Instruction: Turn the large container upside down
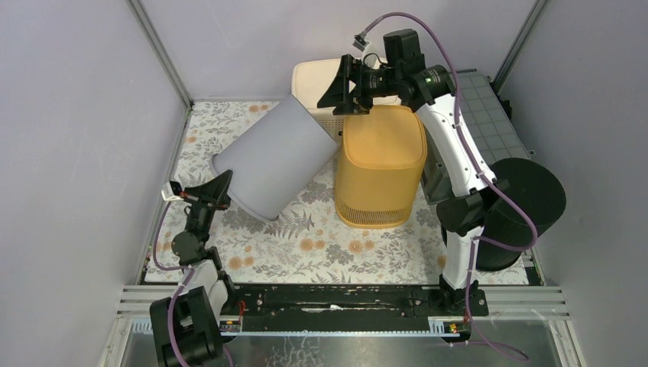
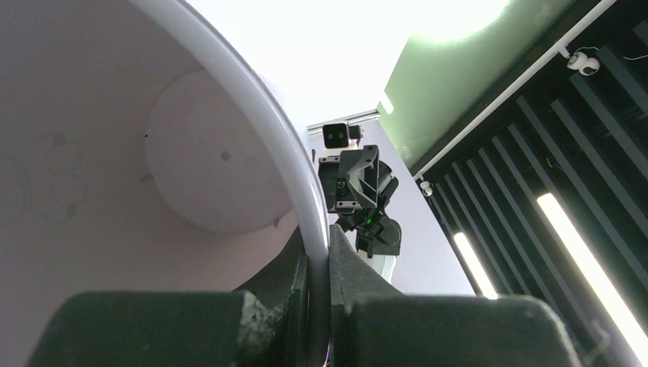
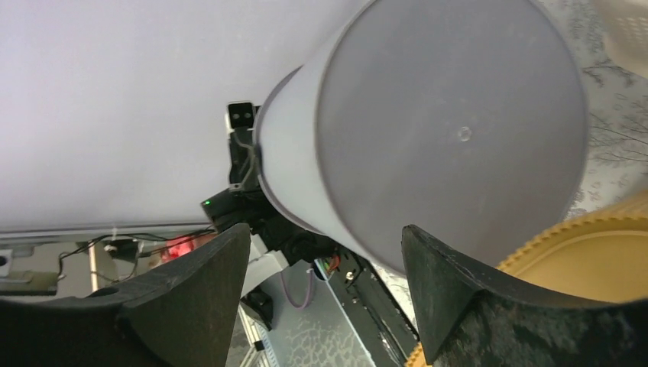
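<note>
Left claw [image 2: 319, 256] pinches rim of tilted large container [image 1: 275, 157].

Colour rundown: mostly lilac-grey, mustard, black.
large container [image 1: 271, 157] plain pale lilac-grey, white rim, inside the same pale tint; basket [image 1: 380, 164] mustard yellow, band of fine vertical slots low on its wall; tub [image 1: 315, 80] behind it cream; desk cover [image 1: 321, 246] white with grey fern leaves and small orange flowers; round bin [image 1: 527, 200] black; crate [image 1: 489, 115] grey, square grid pattern; left hand [image 1: 221, 182] and right hand [image 1: 344, 95] matte black; arm links [image 1: 458, 153] white and black; cables [image 1: 391, 15] purple; walls [image 1: 76, 115] flat pale lilac-grey; near rail [image 1: 336, 300] black.
</note>
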`<control>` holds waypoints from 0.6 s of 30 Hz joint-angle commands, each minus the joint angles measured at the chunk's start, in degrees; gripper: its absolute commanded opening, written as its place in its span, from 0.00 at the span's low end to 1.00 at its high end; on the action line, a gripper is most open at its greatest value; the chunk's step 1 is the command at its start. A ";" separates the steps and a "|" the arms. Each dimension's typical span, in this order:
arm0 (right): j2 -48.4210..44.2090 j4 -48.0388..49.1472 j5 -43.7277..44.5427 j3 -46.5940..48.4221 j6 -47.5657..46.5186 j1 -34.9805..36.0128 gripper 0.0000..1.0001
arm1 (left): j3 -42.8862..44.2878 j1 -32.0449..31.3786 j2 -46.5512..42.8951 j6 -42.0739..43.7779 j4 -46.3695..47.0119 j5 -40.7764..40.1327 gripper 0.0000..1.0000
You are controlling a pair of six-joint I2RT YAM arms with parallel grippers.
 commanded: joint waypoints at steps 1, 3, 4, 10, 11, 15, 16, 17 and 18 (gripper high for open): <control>0.47 -1.22 3.83 2.26 -4.70 0.48 0.79 | -5.72 0.02 -0.18 1.79 7.45 0.38 0.00; 0.76 -0.52 3.99 2.21 -5.28 0.43 0.79 | -6.37 0.00 -0.26 2.52 7.43 0.19 0.00; 0.98 -0.28 4.12 2.21 -5.59 0.50 0.79 | -6.67 -0.02 -0.19 2.84 7.36 0.17 0.00; 3.12 1.17 2.49 2.00 -7.42 1.26 0.79 | -6.02 0.03 1.68 4.20 7.41 0.37 0.00; 3.37 1.61 2.25 1.88 -7.71 1.70 0.79 | -5.56 -0.04 1.99 4.25 7.43 0.31 0.00; 4.63 3.05 0.70 2.07 -8.30 3.65 0.79 | -4.21 -0.16 3.27 4.38 7.39 0.57 0.00; 4.91 3.07 0.95 2.26 -8.40 4.21 0.79 | -3.90 -0.15 3.45 4.40 7.42 0.62 0.00; 5.33 3.06 1.18 2.37 -8.41 4.77 0.79 | -3.69 -0.22 3.63 4.33 7.41 0.64 0.00; 5.76 3.09 1.24 2.39 -8.41 5.02 0.79 | -3.44 -0.30 3.77 4.32 7.37 0.72 0.00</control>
